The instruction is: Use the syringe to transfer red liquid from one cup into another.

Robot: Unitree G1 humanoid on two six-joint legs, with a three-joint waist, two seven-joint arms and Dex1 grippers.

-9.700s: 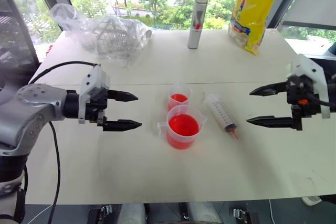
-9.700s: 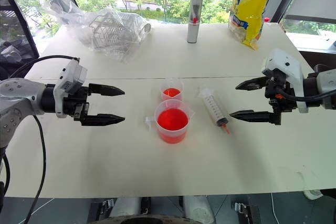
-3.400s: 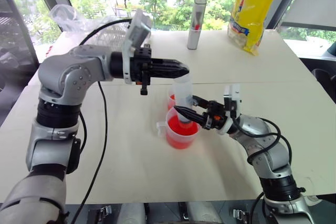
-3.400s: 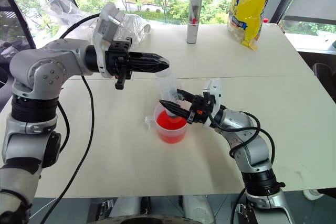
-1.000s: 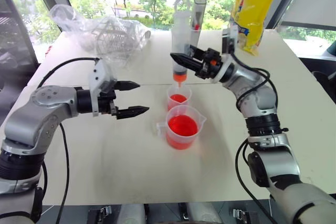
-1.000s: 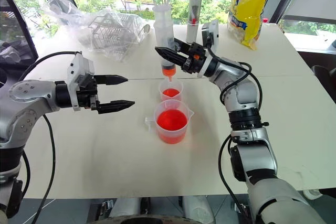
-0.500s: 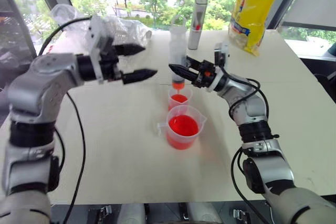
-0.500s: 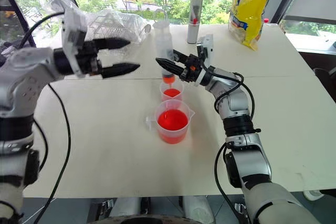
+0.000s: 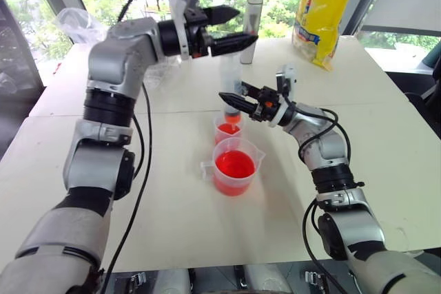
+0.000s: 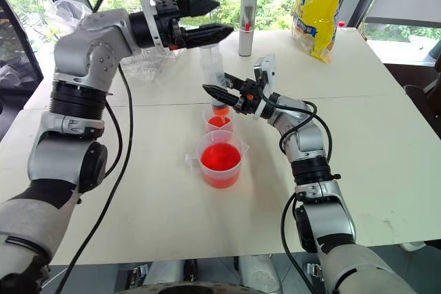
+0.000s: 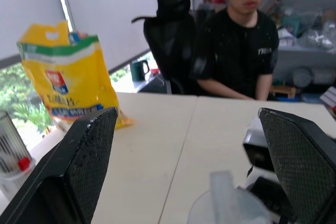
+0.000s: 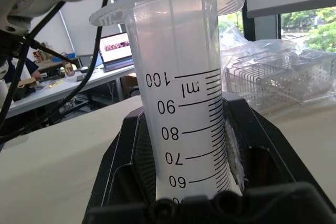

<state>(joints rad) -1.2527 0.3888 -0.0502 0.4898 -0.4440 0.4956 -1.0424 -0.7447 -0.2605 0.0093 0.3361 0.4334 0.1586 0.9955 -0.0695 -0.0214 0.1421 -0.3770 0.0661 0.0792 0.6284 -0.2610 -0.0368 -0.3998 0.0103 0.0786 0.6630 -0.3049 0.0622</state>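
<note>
Right end effector (image 9: pixel 231 98) clamped on syringe (image 9: pixel 229 77) — upright, tip over small cup (image 9: pixel 227 129). Left end effector (image 9: pixel 238 27) spread wide, empty — above plunger. Beaker (image 9: pixel 234 168) near desk (image 9: pixel 172 197) centre.

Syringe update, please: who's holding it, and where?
Right gripper shut on syringe, upright, tip over small cup. Left gripper open above plunger. Nothing blocking.

1. Clear syringe (image 12: pixel 184 103) is showing black marks and an orange-red tip.
2. Clear beaker (image 9: pixel 233 167) and cup (image 9: pixel 227 129) are showing red liquid (image 9: pixel 233 164).
3. Bag (image 9: pixel 320 8) is showing yellow, green-topped.
4. Table (image 9: pixel 386 170) is looking white.
</note>
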